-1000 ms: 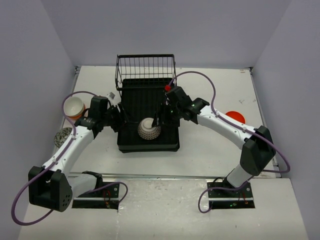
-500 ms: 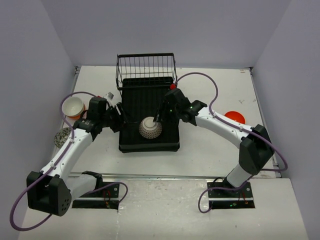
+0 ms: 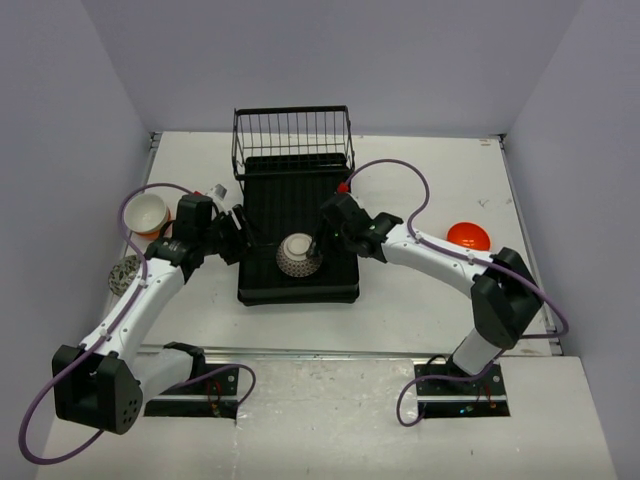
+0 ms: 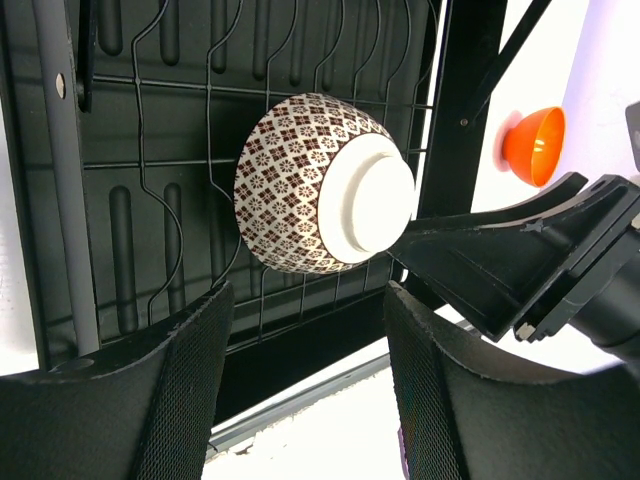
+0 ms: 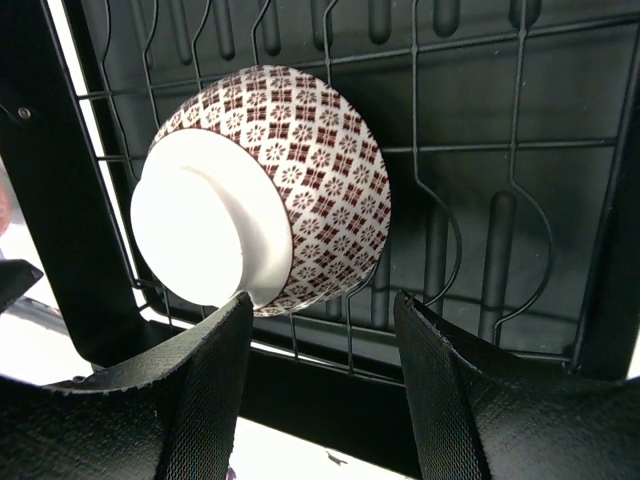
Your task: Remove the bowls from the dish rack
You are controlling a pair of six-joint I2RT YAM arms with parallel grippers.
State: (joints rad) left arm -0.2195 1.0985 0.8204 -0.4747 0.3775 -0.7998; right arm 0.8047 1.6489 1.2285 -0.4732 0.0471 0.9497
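Observation:
The black dish rack (image 3: pixel 262 268) lies in the middle of the table, its wire basket (image 3: pixel 292 135) at the far end. One brown-and-white patterned bowl (image 3: pixel 299 255) rests on its side in the rack's wires, white foot outward; it also shows in the left wrist view (image 4: pixel 300 180) and the right wrist view (image 5: pixel 300 170). My left gripper (image 3: pixel 240 236) is open and empty at the rack's left edge, short of the bowl (image 4: pixel 310 380). My right gripper (image 3: pixel 321 242) is open just right of the bowl; in its wrist view (image 5: pixel 320 340) one fingertip (image 5: pixel 225 315) is at the bowl's foot.
An orange bowl (image 3: pixel 468 236) sits on the table to the right and shows in the left wrist view (image 4: pixel 535 145). A white bowl (image 3: pixel 146 212) and a grey patterned bowl (image 3: pixel 125 272) sit at the left. Grey walls close in three sides.
My right gripper has moved down, closing in on the patterned bowl and uncovering the orange bowl. The left arm has barely moved.

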